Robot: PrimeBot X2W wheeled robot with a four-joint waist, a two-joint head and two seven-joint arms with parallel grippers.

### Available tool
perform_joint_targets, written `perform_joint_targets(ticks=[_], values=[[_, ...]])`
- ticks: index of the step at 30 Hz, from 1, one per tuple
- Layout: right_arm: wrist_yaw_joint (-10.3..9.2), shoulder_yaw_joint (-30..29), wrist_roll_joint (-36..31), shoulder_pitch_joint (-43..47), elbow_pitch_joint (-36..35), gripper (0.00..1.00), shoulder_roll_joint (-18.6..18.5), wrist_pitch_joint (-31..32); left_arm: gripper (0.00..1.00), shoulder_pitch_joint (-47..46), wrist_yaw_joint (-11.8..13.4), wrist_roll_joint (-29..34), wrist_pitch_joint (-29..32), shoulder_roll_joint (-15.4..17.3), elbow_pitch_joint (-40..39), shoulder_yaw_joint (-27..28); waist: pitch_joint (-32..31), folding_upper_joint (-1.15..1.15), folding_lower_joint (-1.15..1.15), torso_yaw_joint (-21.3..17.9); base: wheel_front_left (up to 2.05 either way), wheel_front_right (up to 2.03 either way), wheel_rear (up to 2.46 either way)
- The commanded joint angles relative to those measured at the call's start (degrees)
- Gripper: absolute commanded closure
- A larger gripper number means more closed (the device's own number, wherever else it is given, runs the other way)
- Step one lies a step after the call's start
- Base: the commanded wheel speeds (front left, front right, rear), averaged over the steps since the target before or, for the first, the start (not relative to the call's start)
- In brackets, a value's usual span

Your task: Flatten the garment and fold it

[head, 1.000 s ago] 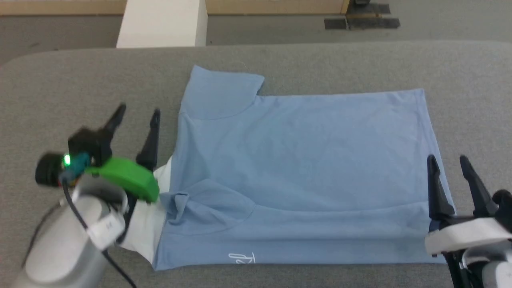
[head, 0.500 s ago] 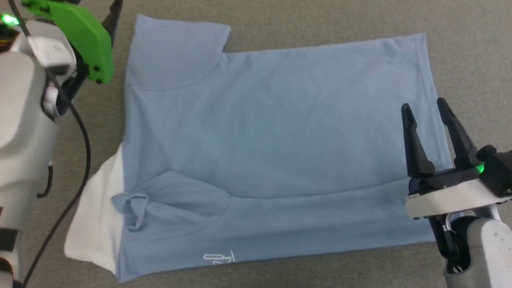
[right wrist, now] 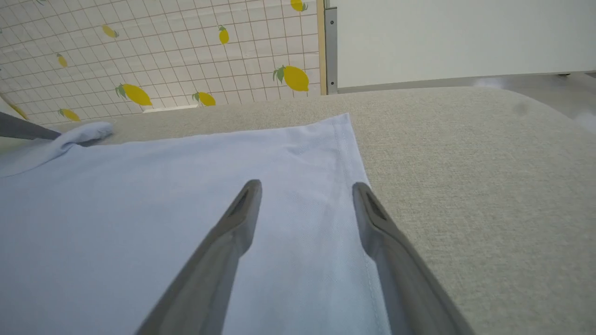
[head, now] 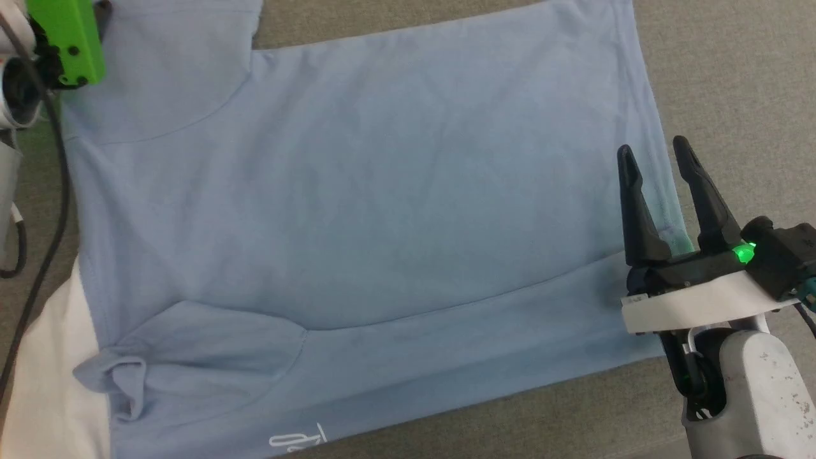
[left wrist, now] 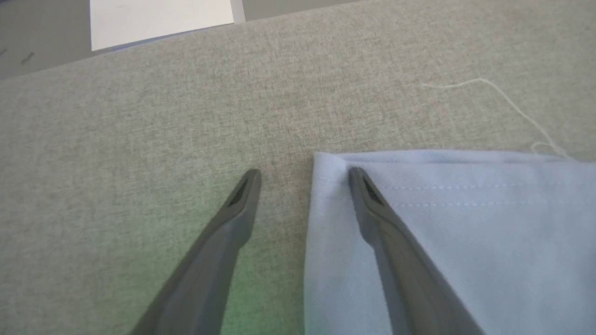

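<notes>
- Your left gripper (left wrist: 302, 174) has gone from beside the collar to the far sleeve's corner. The head camera has also dipped closer, so the whole picture has shifted.
- Its fingers stand spread, gripping nothing. One is above the sleeve's stitched hem, the other above the grey table (head: 733, 76).
- You have the garment (head: 357, 191) lying flat across the table, its near long edge folded over.
- The white inner part (head: 44, 370) shows at the collar end, and the white lettering (head: 296, 438) is at the near edge.
- The near sleeve (head: 127, 382) is bunched at its end.
- Your right gripper (head: 655, 150) is at the bottom hem, fingers apart and empty: one over cloth, one along the hem's edge.
- A loose thread (left wrist: 512, 104) lies just beyond the far sleeve.
</notes>
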Motion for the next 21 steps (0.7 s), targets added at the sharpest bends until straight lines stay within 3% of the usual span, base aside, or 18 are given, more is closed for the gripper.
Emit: perform_joint_targets(ticks=[1, 2, 3, 9, 14, 21], values=[[-0.09, 0.3, 0.4, -1.1, 0.3, 0.00, 0.3, -0.4, 0.10, 1.5, 0.5, -0.8, 1.4, 0.0, 0.5, -0.3, 1.2, 0.00, -0.01, -1.2, 0.00, 0.00, 0.00], [-0.09, 0.3, 0.5, -1.1, 0.5, 0.00, 0.3, -0.4, 0.58, 2.0, 0.7, -1.4, 2.1, -0.1, 0.2, -0.1, 1.1, 0.00, -0.01, -1.2, 0.00, 0.00, 0.00], [-0.09, 0.4, 0.5, -1.3, 0.6, 0.00, 0.3, -0.4, 1.00, 2.6, 0.6, -2.0, 3.3, -0.1, -0.3, -0.2, 1.1, 0.00, -0.01, -1.2, 0.00, 0.00, 0.00], [-0.09, 0.0, -1.1, -5.0, -0.2, 0.00, -1.4, 1.6, 1.00, 4.3, 0.3, -2.9, 5.2, 0.9, -4.3, -0.5, 0.8, 0.00, -0.01, -0.9, 0.00, 0.00, 0.00], [-0.09, -1.9, -2.7, -15.0, 1.0, 0.00, -2.2, 9.0, 1.00, 4.3, 0.2, -2.9, 5.3, 1.5, -6.8, -0.7, 1.1, 0.00, -0.01, -0.6, 0.00, 0.00, 0.00], [-0.09, -8.7, -4.6, -32.4, 15.3, 0.00, -0.9, 34.0, 1.00, 3.9, -0.5, -2.7, 4.3, 1.0, -9.3, -1.3, 2.3, 0.00, -0.01, 1.4, 0.00, 0.00, 0.00]])
